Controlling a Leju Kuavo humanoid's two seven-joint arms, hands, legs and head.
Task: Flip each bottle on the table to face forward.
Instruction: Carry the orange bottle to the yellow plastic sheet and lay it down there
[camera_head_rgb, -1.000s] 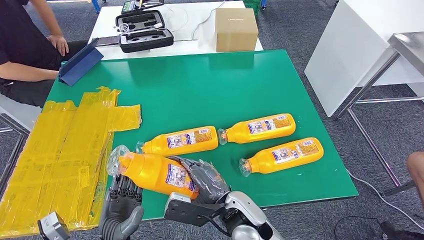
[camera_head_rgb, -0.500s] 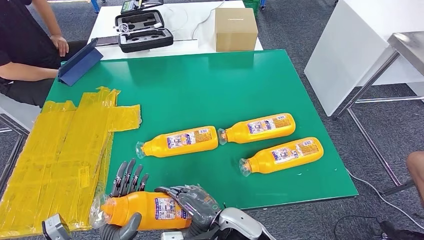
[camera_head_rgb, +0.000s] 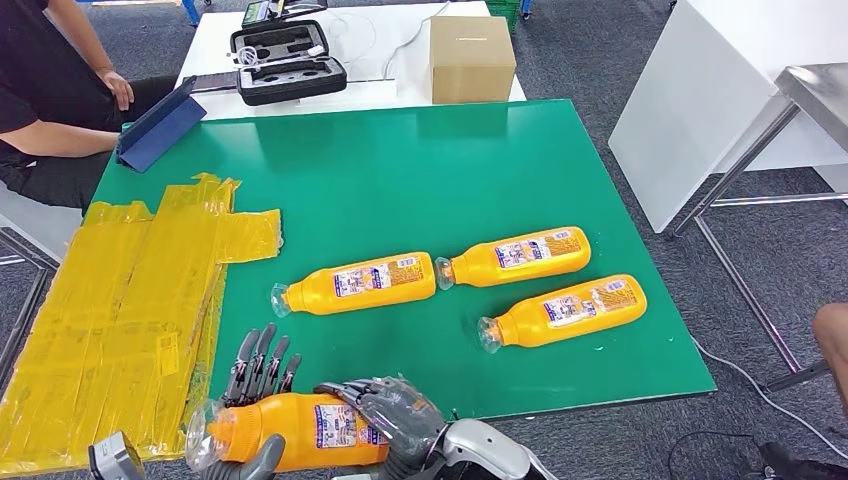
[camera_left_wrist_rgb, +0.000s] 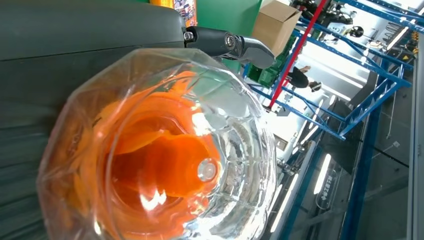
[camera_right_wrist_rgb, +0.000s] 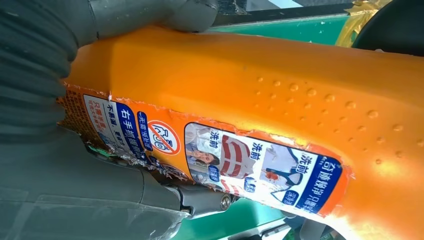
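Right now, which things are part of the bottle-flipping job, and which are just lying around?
Job things:
held bottle, in left hand and right hand
three bottles lying on the green table

Just lying around:
yellow plastic sheets
cardboard box
black case
blue folder

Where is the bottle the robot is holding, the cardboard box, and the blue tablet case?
held bottle (camera_head_rgb: 300, 432), head view, on its orange body left of the label
cardboard box (camera_head_rgb: 472, 58), head view, on its front face
blue tablet case (camera_head_rgb: 160, 128), head view, on its sloped cover
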